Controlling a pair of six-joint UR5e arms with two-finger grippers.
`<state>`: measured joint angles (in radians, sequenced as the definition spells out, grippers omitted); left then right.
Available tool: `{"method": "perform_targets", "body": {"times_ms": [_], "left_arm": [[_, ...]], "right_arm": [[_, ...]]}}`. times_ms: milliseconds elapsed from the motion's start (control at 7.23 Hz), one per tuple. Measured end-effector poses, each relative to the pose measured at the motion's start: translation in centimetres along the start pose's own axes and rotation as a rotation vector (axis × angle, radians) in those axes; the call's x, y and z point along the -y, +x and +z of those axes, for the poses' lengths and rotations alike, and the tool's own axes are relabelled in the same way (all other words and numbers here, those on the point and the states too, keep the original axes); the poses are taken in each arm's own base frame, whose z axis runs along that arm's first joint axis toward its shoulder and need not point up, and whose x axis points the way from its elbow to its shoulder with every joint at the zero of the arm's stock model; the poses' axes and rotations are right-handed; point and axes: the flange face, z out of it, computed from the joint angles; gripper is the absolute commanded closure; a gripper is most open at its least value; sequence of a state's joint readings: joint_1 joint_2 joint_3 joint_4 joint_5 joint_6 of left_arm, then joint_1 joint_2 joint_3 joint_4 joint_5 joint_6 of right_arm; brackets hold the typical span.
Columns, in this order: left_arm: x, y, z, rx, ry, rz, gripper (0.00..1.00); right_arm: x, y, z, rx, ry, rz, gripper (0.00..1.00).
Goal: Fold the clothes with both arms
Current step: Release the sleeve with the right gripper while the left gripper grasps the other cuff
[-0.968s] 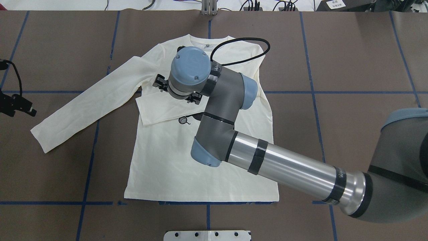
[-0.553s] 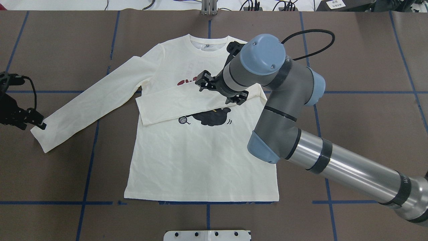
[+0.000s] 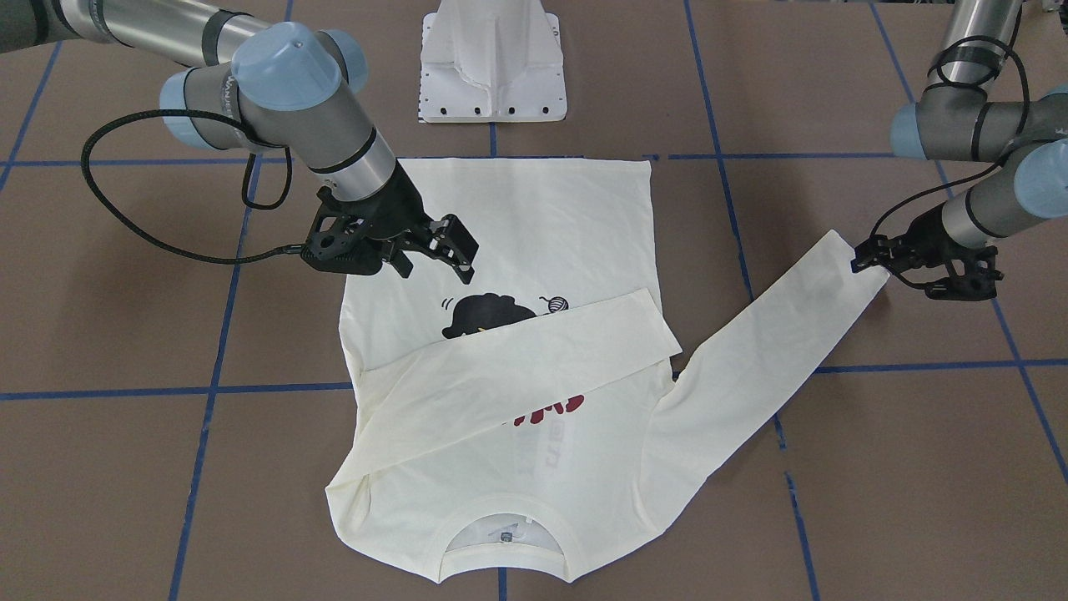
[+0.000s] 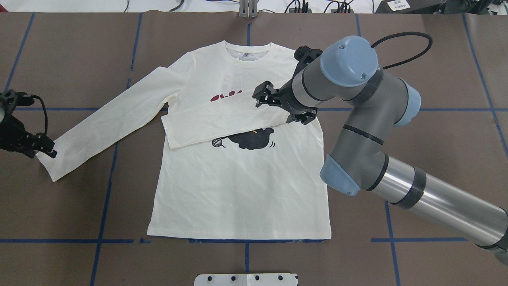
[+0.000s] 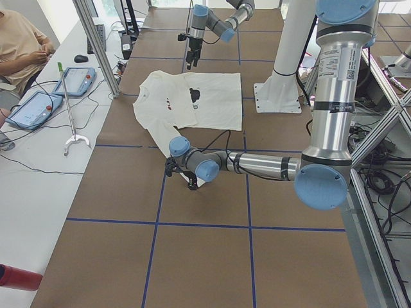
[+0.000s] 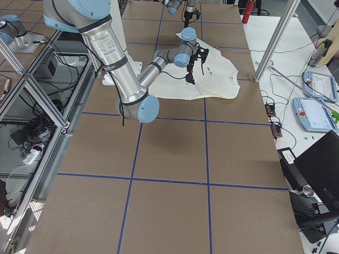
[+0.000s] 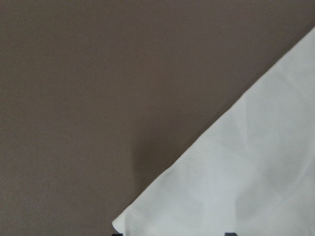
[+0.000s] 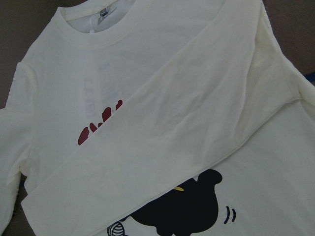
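Shirt [image 4: 238, 190] is laid flat on counter [image 4: 416, 79], one sleeve folded across the chest; right hand [image 3: 455, 250] is held empty above the body, fingers spread; left hand [image 3: 868, 255] is positioned at the outstretched sleeve's cuff [image 3: 863, 271], not yet gripping.

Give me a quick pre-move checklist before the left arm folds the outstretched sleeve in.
1. Right sleeve already lies folded across the chest: ok.
2. Right claw is open, holds no cloth and hangs over the T-shirt, not outside it: not ok.
3. Left claw is at the cuff of the left sleeve: ok.
4. Left claw has actually pinched the cuff: not yet.
5. Left sleeve lies flat and straight on the table: ok.
6. Body hem is flat and square: ok.
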<state>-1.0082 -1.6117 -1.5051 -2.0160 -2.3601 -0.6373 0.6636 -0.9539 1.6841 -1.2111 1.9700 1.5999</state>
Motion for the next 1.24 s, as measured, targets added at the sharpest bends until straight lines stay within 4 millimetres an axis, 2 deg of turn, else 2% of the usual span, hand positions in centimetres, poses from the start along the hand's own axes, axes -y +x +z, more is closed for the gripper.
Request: {"method": "perform_targets", "body": {"times_ms": [138, 692, 968, 1107, 1245], "left_arm": [[0.1, -0.3, 0.2, 0.012, 0.004, -0.001, 0.26], [0.1, -0.8, 0.6, 0.023, 0.001, -0.009, 0.41], [0.1, -0.9, 0.8, 0.024, -0.001, -0.013, 0.77], [0.1, -0.9, 0.8, 0.024, -0.002, -0.017, 1.00], [0.2, -0.9, 0.8, 0.024, -0.002, -0.020, 1.00]], "right_arm": [[0.0, 0.2, -0.2, 0.002, 0.003, 0.000, 0.01], [0.0, 0.6, -0.9, 0.008, 0.007, -0.001, 0.01], [-0.2, 1.2, -1.5, 0.013, 0.006, -0.002, 0.01], [-0.3, 1.3, -1.7, 0.014, 0.005, -0.002, 0.01], [-0.3, 1.3, -1.7, 0.015, 0.005, -0.002, 0.01]]}}
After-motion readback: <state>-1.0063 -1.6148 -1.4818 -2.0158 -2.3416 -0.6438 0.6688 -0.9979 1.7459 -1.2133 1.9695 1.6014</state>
